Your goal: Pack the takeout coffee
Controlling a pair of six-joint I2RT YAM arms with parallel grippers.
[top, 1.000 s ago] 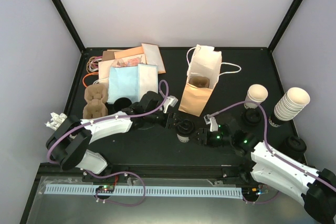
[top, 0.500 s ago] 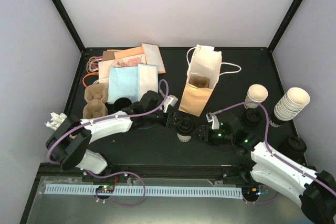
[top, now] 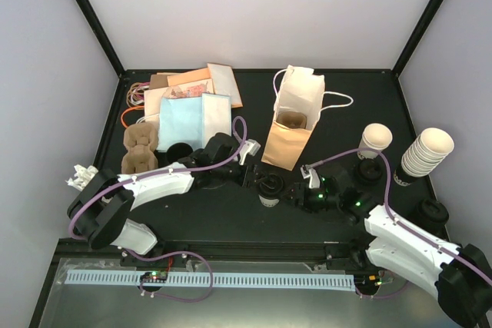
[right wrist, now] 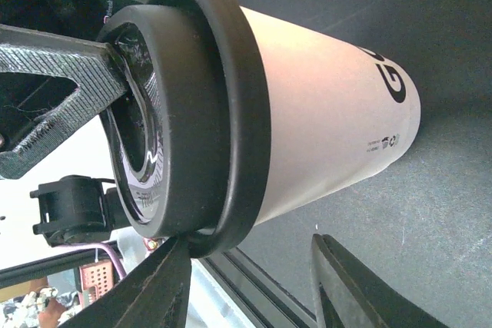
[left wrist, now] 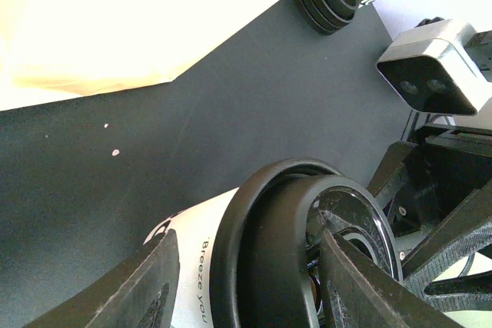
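Observation:
The takeout coffee [top: 268, 190] stands upright on the black table, a white cup with black lettering and a black lid. It also fills the left wrist view [left wrist: 192, 259] and the right wrist view [right wrist: 323, 113]. My left gripper [top: 258, 178] reaches it from the left, rolled on its side with jaws apart [left wrist: 250, 240]. One finger [left wrist: 357, 282] lies across the lid's top and the other [left wrist: 142, 286] sits beside the cup wall below the rim. My right gripper [top: 289, 193] comes from the right, open [right wrist: 250, 242]. One of its fingertips [right wrist: 165, 266] touches the lid's rim.
A handled paper bag [top: 301, 94] with a brown carrier in it stands just behind the cup. Lidless cups [top: 377, 137], a cup stack [top: 427, 151] and loose lids [top: 432, 213] sit at the right. Cup carriers [top: 141, 149] and napkins [top: 192, 113] lie at the left.
My right gripper has hardly moved and its jaws have narrowed a little. The left gripper and the cup have stayed where they were.

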